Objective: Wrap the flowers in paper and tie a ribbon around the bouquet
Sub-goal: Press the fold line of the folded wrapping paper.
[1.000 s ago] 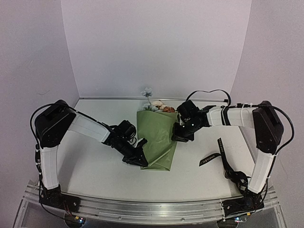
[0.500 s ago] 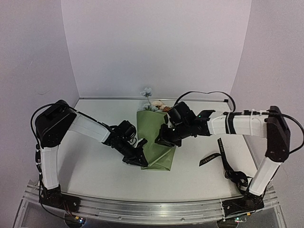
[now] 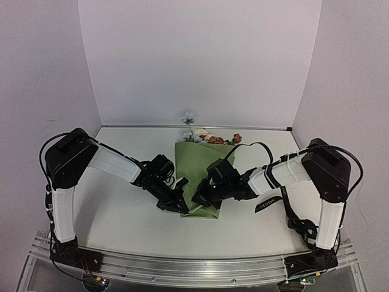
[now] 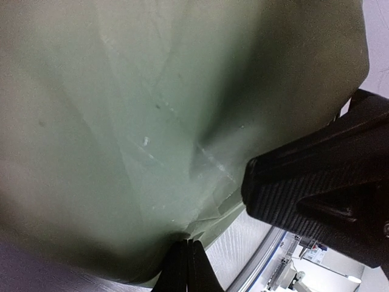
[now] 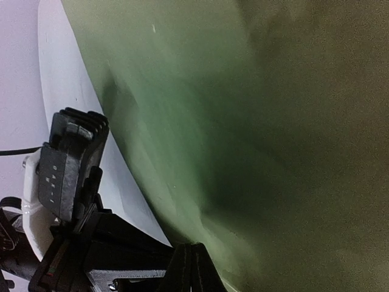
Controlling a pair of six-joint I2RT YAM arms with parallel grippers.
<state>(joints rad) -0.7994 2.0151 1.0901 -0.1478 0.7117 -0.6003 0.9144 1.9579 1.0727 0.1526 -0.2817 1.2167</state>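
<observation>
The left hand (image 3: 181,208) is pinching the near left corner of a folded olive-green paper sheet (image 3: 197,167) lying on the white counter (image 3: 115,213), its fingers pressed together on the edge. The right hand (image 3: 198,201), just beside it, is pinching the same narrow end. Pale blue, cream and rust-brown flowers (image 3: 203,135) are poking out of the paper's far end, beyond both hands. A black lettered ribbon (image 3: 270,202) is lying to the right hand's right.

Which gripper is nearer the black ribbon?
Right. The right gripper sits over the middle of the paper's near end, with the ribbon beside its arm; the left gripper is across the paper, at its left edge.
</observation>
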